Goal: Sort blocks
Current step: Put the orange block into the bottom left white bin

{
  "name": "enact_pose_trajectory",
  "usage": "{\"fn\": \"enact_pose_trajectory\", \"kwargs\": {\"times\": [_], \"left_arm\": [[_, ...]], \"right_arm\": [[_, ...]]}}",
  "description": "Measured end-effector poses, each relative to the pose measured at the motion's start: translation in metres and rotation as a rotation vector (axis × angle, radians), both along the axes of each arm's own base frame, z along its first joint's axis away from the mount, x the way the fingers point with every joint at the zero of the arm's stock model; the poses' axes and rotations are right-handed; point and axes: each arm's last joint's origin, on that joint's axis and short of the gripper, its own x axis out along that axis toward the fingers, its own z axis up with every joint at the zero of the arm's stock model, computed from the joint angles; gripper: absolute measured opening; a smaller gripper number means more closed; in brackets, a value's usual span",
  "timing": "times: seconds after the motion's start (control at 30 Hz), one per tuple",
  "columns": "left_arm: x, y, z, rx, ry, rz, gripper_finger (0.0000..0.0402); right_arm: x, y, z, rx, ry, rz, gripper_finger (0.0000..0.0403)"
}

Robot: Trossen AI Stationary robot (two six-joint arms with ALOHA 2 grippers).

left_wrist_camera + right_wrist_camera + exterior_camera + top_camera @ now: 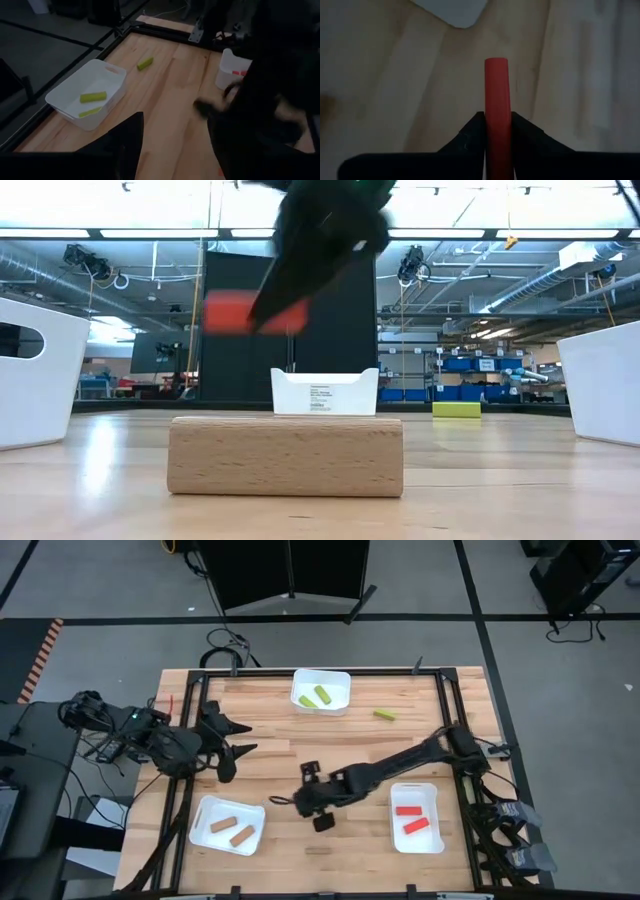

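My right gripper (312, 800) hovers over the table's middle, shut on a red block (497, 85), which also shows in the low view as the red block (250, 313) above the table. My left gripper (240, 738) waits open near the left edge. Two yellow-green blocks (315, 696) lie in the far tray (340, 677). Two tan blocks (232, 830) lie in the near-left tray (200, 812), and two red blocks (412, 818) in the near-right tray (432, 840). One yellow-green block (385, 714) and one tan block (285, 455) lie flat on the table. My right gripper pinches the red block between its two fingers (470, 135), on its long side faces (497, 117). The block runs along the fingers and sticks out past their tips. It is lifted clear of the table, as the low view shows.
The tan block sits near the table's near edge, just in front of the low camera. The three white trays stand at the far middle, near left and near right. Bare wood lies between them. The metal frame (445, 690) borders the table.
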Motion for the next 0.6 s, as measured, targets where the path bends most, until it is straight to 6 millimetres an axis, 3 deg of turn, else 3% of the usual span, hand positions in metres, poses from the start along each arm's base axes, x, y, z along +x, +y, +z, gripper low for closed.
{"fn": "enact_pose_trajectory", "kwargs": {"times": [0.13,0.27,0.47,0.6], "left_arm": [[0.010,-0.004,-0.005,0.018,0.034,0.003,0.0227],[0.020,-0.009,-0.012,0.041,0.075,0.001,0.0227],[0.034,-0.015,-0.021,0.068,0.120,-0.005,0.0227],[0.042,-0.018,-0.023,0.074,0.113,-0.012,0.0227]], "right_arm": [[-0.048,0.007,0.043,0.004,-0.041,-0.046,0.0070],[-0.115,0.012,0.075,0.039,-0.053,-0.163,0.0070],[-0.223,0.030,0.093,0.230,-0.023,-0.328,0.0070],[-0.267,0.038,0.078,0.343,0.035,-0.428,0.0070]]}}
